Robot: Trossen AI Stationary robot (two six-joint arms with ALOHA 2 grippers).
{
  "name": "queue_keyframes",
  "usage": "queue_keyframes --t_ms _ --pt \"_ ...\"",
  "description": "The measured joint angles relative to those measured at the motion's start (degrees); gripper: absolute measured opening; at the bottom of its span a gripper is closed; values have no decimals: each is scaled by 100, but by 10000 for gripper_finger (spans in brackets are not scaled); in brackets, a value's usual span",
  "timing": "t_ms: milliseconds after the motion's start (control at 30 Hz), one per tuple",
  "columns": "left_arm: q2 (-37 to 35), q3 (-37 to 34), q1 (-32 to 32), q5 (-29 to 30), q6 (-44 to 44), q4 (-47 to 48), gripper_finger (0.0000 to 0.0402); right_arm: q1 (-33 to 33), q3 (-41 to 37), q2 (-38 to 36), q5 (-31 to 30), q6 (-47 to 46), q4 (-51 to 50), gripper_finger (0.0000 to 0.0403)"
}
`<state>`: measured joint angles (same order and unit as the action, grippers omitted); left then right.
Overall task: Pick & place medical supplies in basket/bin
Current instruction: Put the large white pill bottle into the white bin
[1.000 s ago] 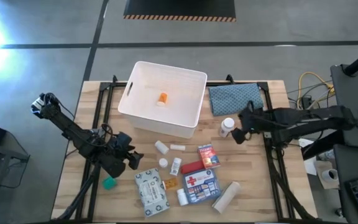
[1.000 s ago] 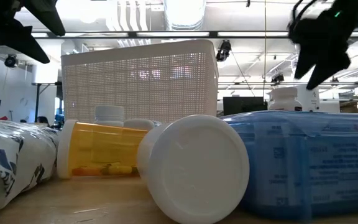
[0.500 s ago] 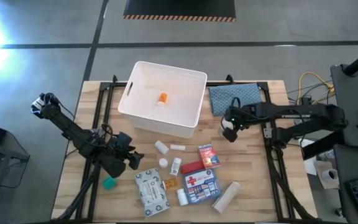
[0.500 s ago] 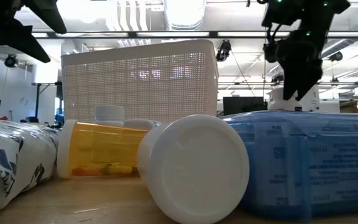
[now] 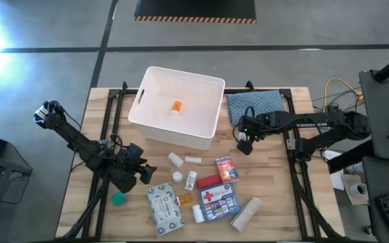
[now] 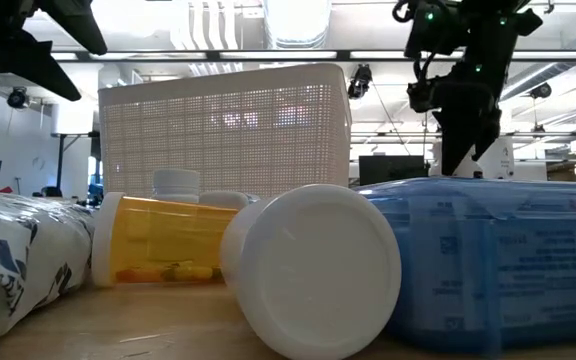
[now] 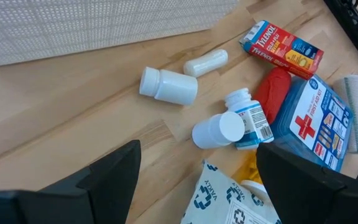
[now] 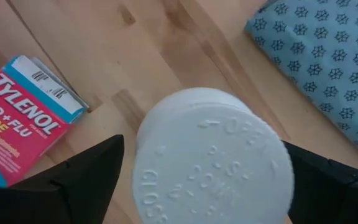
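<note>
Most of the right gripper [image 5: 246,144] is hard to read from above: it covers the white pill bottle [image 8: 213,155] it stands over, and only the right wrist view shows the bottle's cap between the open fingers [image 8: 73,183], not yet squeezed. In the low view the bottle is almost wholly hidden behind the dark gripper and the blue first-aid pouch [image 6: 488,260].

Near the front edge of the wooden table [image 5: 282,209], at about 6 o'clock from the centre, lie the red-cross first-aid pouch [image 5: 219,200], a grey-white printed pack [image 5: 164,208], a gauze roll [image 5: 246,212] and an orange vial [image 5: 185,200]. A green cube [image 5: 118,198] sits at 8 o'clock, just beside the left gripper [image 5: 145,172], which hangs open over bare wood there, holding nothing. Farther in are a red tube [image 5: 208,181], a Tylenol box [image 5: 226,169] and three small white bottles [image 7: 168,85], one with a blue label [image 7: 248,115].

The right gripper is at 3 o'clock from centre, between the Tylenol box and the blue patterned cloth [image 5: 255,106]. At 12 o'clock stands the white basket [image 5: 201,135], with one orange vial [image 5: 176,106] lying inside.

Beyond the table is grey floor; the low view shows ceiling lights and ducts behind the basket's mesh wall [image 6: 226,130].
</note>
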<state>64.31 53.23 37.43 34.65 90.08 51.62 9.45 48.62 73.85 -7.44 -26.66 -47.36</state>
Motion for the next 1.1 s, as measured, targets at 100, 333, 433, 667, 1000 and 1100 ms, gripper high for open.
queue_keyframes --t_ms 100,333,433,667,1000,1100 --pt "0 0 -1 0 0 0 297 0 0 -23 -39 -1 -4 328" --pt "0 0 -1 0 0 2 297 -2 1 -9 -23 11 -5 277" --pt "0 0 -1 0 0 2 297 -2 59 -123 44 -13 -82 277" --pt "0 0 -2 0 2 0 297 -7 1259 -909 259 -33 -42 276" --pt "2 0 -4 2 2 -1 297 48 3458 -706 160 327 94 278" --pt "2 0 -4 2 2 -2 297 265 3902 105 147 792 306 280"
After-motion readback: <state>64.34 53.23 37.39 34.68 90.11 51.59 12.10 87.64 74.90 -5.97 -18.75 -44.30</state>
